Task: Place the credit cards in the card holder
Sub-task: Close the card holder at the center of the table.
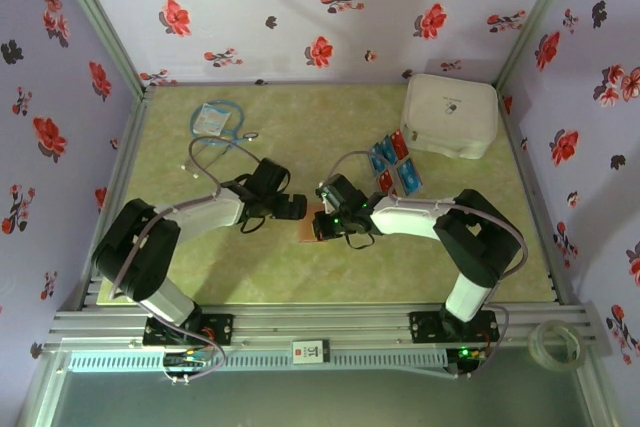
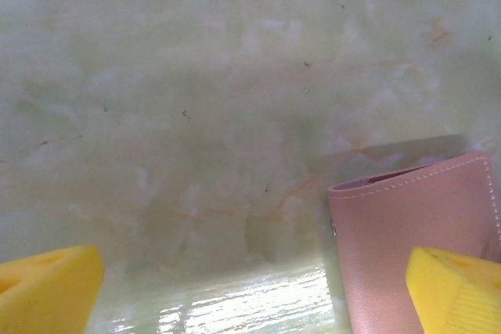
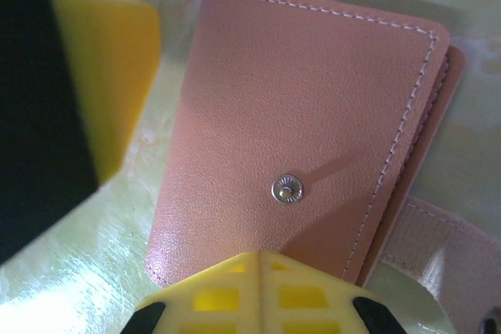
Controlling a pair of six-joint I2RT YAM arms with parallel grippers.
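The card holder (image 3: pixel 313 99), a pink leather wallet with a metal snap (image 3: pixel 286 189), lies folded shut on the green table, also seen between the two grippers (image 1: pixel 305 231). My right gripper (image 3: pixel 261 263) is shut, fingertips together over the holder's near edge with nothing between them. In the left wrist view my left gripper (image 2: pixel 250 303) is open, and the holder (image 2: pixel 415 240) lies by its right fingertip (image 2: pixel 454 291). The top view shows the left gripper (image 1: pixel 291 208) just left of the holder. Several red and blue credit cards (image 1: pixel 395 162) lie in a cluster at back right.
A big white rounded case (image 1: pixel 450 115) stands at the back right, just beyond the cards. A blue-and-white packet with a cable (image 1: pixel 215 117) lies at back left. A tape roll (image 1: pixel 555 342) sits on the frame off the table's front right.
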